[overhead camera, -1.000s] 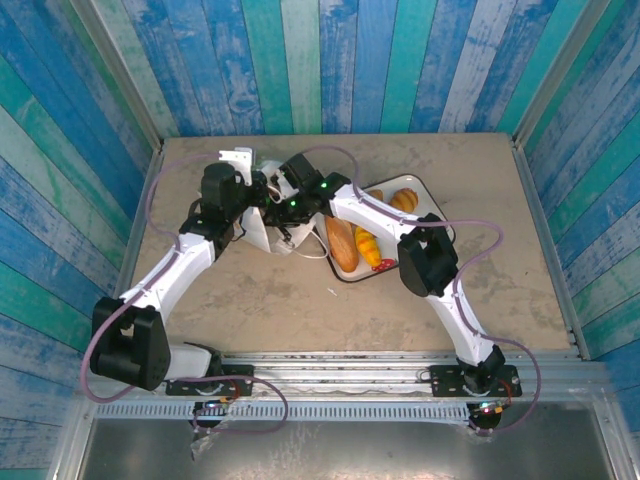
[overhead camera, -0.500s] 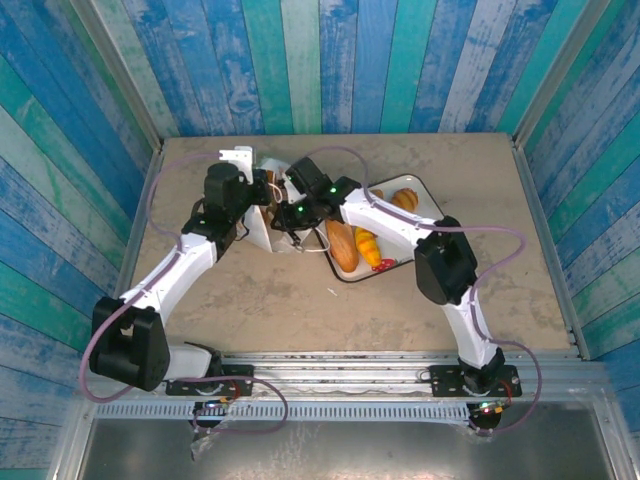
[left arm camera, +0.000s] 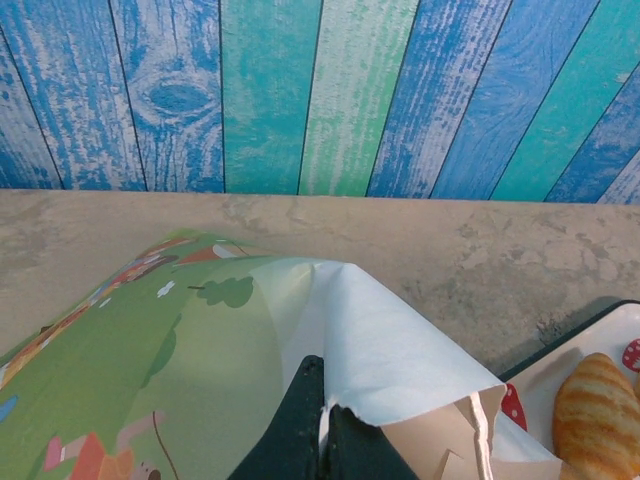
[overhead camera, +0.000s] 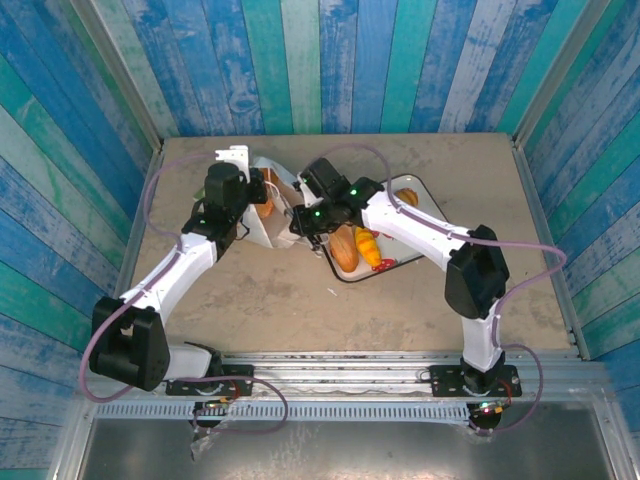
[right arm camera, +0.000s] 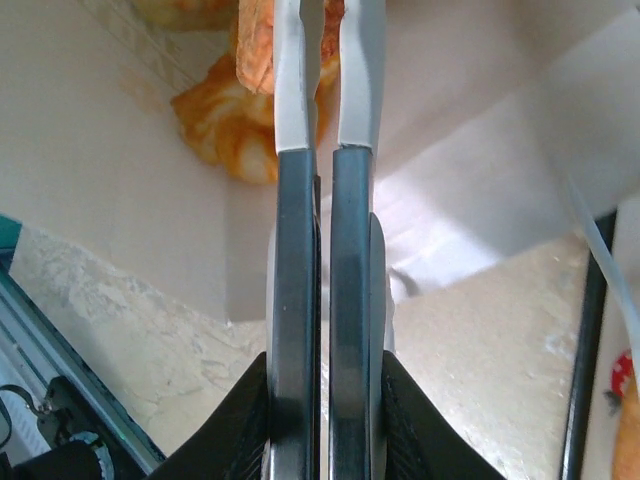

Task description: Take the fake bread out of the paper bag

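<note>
Blue-green plank walls close in a tan worktop. Your L claw is clamped tight on the paper bag, pinching its white rim, w/ the green printed side spread out to the left. Your R claw sits inside the bag's mouth, fingers nearly together, just a slit btwn them. The tips are against a brown-orange piece of fake bread; you can't tell if it's pinched. An orange croissant lies just past it against the bag's inner wall. From above, the bag stands btwn both wrists, just beside the tray. On the tray: a tan loaf, a yellow croissant beside it, and a far croissant at the back corner.
</note>
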You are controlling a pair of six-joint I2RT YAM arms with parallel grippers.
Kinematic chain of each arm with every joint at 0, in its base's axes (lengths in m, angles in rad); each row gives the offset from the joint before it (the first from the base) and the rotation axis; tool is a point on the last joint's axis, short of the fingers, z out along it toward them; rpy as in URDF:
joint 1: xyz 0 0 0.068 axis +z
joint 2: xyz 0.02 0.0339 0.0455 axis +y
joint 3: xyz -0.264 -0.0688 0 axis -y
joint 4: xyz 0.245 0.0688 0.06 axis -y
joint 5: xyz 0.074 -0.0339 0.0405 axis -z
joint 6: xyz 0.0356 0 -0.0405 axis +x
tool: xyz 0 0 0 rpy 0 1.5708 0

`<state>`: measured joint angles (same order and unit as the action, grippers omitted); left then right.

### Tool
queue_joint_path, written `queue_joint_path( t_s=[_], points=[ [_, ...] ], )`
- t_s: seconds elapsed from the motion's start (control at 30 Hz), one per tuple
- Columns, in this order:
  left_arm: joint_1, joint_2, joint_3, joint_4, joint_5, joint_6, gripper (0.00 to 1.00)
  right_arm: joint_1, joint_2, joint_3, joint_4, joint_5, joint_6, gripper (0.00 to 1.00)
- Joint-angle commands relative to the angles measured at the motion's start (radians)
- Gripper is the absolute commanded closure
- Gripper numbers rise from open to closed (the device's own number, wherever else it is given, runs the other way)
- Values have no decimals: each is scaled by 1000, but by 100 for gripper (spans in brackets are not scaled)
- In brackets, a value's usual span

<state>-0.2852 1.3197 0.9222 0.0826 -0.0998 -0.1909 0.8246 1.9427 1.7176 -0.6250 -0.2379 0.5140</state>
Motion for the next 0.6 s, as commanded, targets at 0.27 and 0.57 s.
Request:
queue_joint_path(
  t_s=[0.27,0.57],
  points=[
    [4,33,57,-5,-22,-19,97,17,-124,-21,-90,87,-96,99],
    [5,64,107,-52,-73,-45,96,32,-187,-24,-197,74,-151,99]
  ],
)
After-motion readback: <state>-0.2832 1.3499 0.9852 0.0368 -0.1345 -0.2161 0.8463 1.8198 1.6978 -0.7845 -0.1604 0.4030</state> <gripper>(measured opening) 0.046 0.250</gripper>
